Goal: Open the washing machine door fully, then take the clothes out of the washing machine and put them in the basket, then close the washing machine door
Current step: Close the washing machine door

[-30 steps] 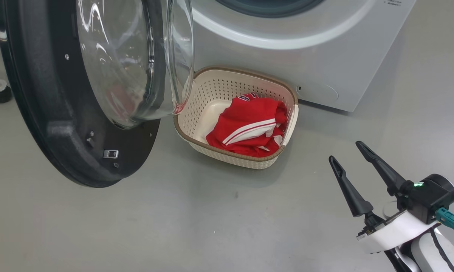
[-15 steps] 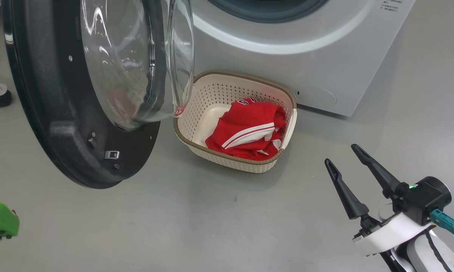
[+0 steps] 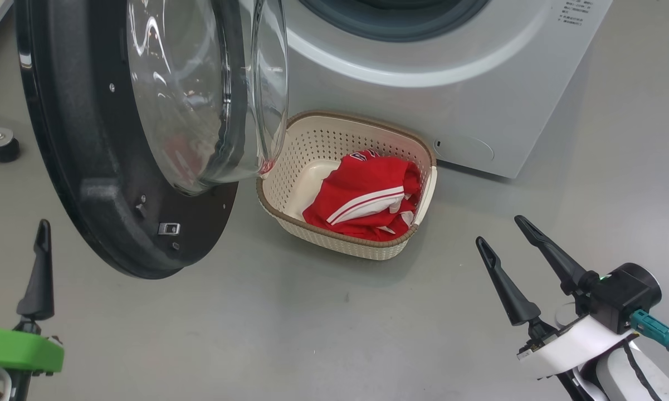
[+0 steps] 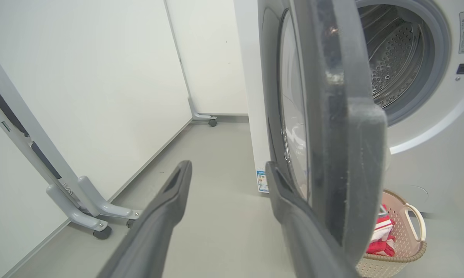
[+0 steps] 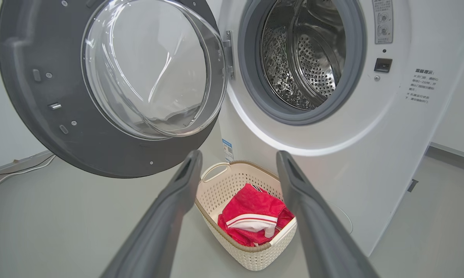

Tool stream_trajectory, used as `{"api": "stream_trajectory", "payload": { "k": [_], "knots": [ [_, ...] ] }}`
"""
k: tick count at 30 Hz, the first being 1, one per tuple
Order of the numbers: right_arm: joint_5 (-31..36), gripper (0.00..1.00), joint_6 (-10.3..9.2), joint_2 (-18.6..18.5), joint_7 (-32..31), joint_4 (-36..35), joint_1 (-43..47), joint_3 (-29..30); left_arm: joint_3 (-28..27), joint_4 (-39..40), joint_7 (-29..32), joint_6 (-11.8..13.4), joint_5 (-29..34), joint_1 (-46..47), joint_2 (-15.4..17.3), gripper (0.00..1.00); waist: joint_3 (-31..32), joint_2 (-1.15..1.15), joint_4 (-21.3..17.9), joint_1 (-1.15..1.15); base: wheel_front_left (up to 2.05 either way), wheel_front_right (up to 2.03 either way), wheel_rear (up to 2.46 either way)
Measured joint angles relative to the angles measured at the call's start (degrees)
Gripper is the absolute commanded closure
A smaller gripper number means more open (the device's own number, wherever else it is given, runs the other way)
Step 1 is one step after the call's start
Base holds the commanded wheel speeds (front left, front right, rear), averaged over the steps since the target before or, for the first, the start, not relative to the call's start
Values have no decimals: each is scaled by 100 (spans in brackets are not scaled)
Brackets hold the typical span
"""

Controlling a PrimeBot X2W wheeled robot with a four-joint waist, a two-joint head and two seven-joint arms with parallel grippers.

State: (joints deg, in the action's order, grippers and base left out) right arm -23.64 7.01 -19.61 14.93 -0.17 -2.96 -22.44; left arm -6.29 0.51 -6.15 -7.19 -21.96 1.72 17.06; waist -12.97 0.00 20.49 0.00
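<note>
The washing machine door [image 3: 89, 167] stands swung out to the left, its glass bowl facing the white washing machine [image 3: 479, 100]. The drum [image 5: 305, 50] looks empty. Red clothes [image 3: 367, 200] with white stripes lie in the cream basket [image 3: 345, 245] on the floor below the door opening. My left gripper [image 3: 14, 228] is open at the lower left, just outside the door; its right finger [image 4: 289, 200] is close to the door's outer face [image 4: 344, 116]. My right gripper [image 3: 499, 230] is open and empty at the lower right, pointing at the basket [image 5: 216, 197].
White partition panels on grey wheeled feet [image 4: 96, 216] stand left of the machine, and one castor [image 3: 0, 147] shows beside the door. Bare grey floor [image 3: 312, 323] lies between my grippers and the basket.
My left gripper has come into the head view at the lower left, its two fingers now apart. The head camera has shifted slightly. The right gripper, door, basket and clothes hold still.
</note>
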Motion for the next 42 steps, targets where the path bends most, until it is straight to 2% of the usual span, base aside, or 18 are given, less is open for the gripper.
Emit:
{"api": "stream_trajectory", "payload": {
  "k": [8, 16, 42],
  "knots": [
    [7, 0, 0, 21, 0, 1, 1, 29, -23, -216, -363, 0, -31, -129, -114, 0, -7, 0, 15, 0, 0, 0, 0],
    [9, 0, 0, 25, 0, 3, 2, 55, 2, -410, -513, 0, -341, -163, -268, 0, -14, 0, 14, 0, 0, 0, 0],
    [11, 0, 0, 75, 0, 3, 2, 82, 123, -726, -706, 0, -321, -168, -163, 0, -28, 0, -8, 0, 0, 0, 0]
  ]
}}
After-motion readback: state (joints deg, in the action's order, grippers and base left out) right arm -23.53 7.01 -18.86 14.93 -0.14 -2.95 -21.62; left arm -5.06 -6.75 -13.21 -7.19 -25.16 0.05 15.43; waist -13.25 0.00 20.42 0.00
